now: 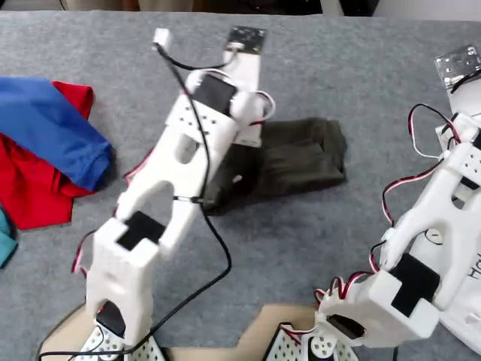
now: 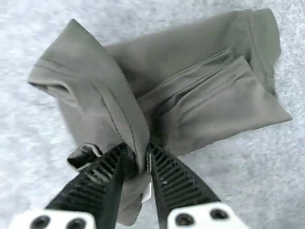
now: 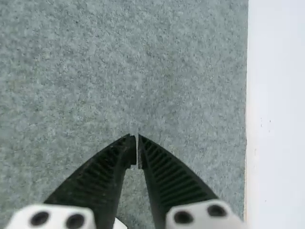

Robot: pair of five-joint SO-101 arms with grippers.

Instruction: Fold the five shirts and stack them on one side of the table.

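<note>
On the grey felt table (image 1: 376, 90), clamped tight by the left gripper (image 2: 137, 156) at one raised fold: the olive shirt (image 2: 205, 95), mid-table, long axis running off toward the right gripper (image 3: 137, 145) (closed on nothing, well apart over bare felt).

A grey, felt-like covering (image 1: 361, 68) spreads over the whole table (image 3: 95, 57) under even, soft light. A tan board (image 1: 64, 331) shows at the near edge. A dark band (image 1: 225, 6) runs beyond the far edge. On one side the covering ends at a plain white strip (image 3: 276, 95).
</note>
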